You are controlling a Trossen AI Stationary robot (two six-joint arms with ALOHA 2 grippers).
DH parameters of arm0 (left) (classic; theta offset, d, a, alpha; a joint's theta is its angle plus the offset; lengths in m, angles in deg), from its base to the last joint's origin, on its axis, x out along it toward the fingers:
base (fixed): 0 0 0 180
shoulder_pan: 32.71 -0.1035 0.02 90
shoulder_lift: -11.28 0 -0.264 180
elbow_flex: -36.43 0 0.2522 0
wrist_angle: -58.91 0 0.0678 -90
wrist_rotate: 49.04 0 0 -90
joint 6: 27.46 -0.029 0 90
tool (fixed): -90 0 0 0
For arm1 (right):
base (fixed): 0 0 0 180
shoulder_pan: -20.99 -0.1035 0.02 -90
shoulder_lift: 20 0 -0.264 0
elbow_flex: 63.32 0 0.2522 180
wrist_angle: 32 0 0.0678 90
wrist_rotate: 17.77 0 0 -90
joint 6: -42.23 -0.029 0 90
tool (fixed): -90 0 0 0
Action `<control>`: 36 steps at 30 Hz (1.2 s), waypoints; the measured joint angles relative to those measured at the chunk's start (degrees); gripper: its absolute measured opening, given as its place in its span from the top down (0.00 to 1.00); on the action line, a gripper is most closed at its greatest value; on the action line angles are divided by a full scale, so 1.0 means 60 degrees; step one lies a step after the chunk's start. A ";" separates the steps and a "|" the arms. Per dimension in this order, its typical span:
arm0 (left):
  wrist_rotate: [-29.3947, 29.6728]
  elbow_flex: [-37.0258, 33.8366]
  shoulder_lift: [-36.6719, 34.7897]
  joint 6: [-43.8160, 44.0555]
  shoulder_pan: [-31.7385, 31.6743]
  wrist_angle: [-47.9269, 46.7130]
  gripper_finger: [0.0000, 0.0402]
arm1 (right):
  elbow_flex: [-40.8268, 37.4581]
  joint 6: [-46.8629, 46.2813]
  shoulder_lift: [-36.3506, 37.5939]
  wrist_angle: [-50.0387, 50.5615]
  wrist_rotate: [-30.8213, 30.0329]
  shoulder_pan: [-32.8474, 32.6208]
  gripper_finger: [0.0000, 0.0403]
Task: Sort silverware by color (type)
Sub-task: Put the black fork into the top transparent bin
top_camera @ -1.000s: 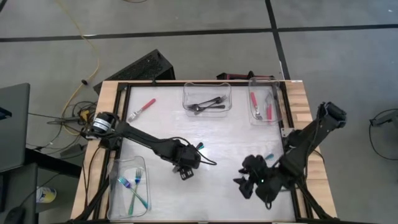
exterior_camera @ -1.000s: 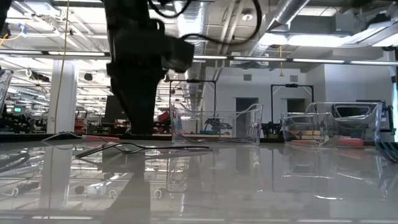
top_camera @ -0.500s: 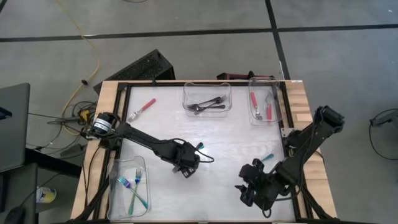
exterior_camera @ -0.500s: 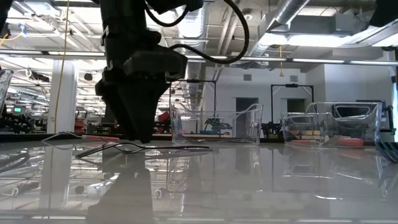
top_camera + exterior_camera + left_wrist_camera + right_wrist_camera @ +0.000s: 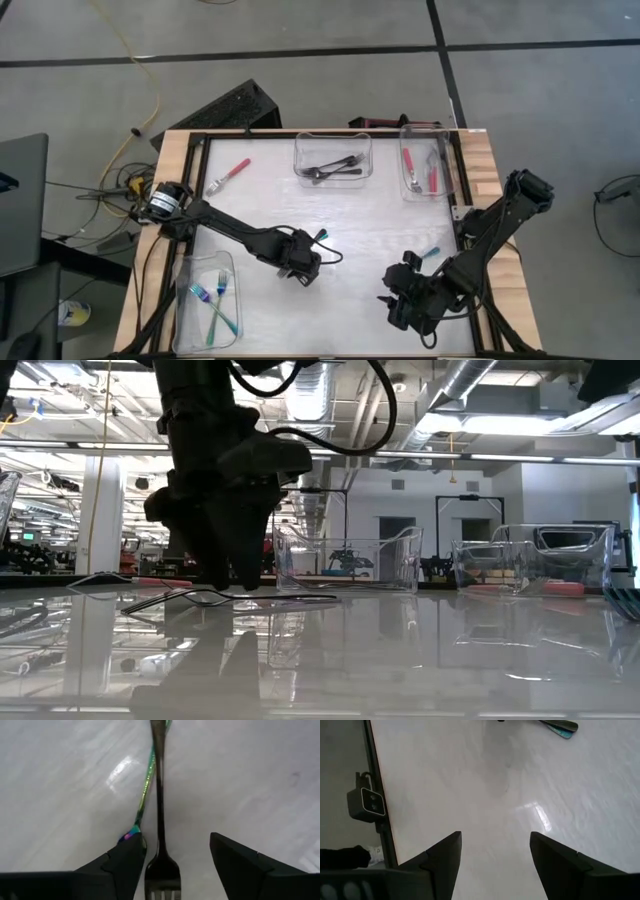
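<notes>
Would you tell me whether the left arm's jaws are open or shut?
Open: the left gripper straddles the dark metal fork without touching it.

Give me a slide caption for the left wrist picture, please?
Open left gripper straddles a dark fork beside a teal-handled fork on the white table.

Bright overhead light glares off the glossy worktop (image 5: 420, 650); the left tool (image 5: 215, 575) is a backlit silhouette, edges slightly soft

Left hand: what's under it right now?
Under the left hand, between its open fingers, lies a dark fork on the table, with an iridescent teal fork beside it. The dark fork's tines run out of the wrist view.
</notes>
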State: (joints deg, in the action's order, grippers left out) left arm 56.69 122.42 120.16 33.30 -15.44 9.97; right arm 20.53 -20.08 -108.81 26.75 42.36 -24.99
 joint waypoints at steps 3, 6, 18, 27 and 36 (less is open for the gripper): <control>0.0030 0.0002 0.0052 -0.0004 0.0054 0.0050 0.51 | 0.0000 -0.0014 0.0000 -0.0028 -0.0003 0.0000 0.35; -0.0074 0.0013 0.0460 -0.0055 0.0100 0.0142 0.55 | 0.0000 -0.0154 0.0000 -0.0111 0.0000 0.0000 0.35; -0.0157 0.0240 0.0918 -0.0950 0.0429 0.0284 0.78 | 0.0004 -0.0882 -0.0040 -0.0273 -0.0018 -0.0087 0.35; -0.1002 0.1568 0.0908 -0.2286 0.0320 -0.0029 0.99 | 0.0004 -0.1120 -0.0091 -0.0881 -0.0178 -0.0087 0.35; -0.0655 0.3952 0.0181 -0.3857 -0.0081 0.0033 1.00 | 0.0004 -0.1190 -0.0091 -0.1449 -0.0277 -0.0337 0.35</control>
State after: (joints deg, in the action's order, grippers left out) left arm 52.76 146.13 121.24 10.16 -15.93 10.17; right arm 20.55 -27.22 -109.36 18.05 40.70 -27.01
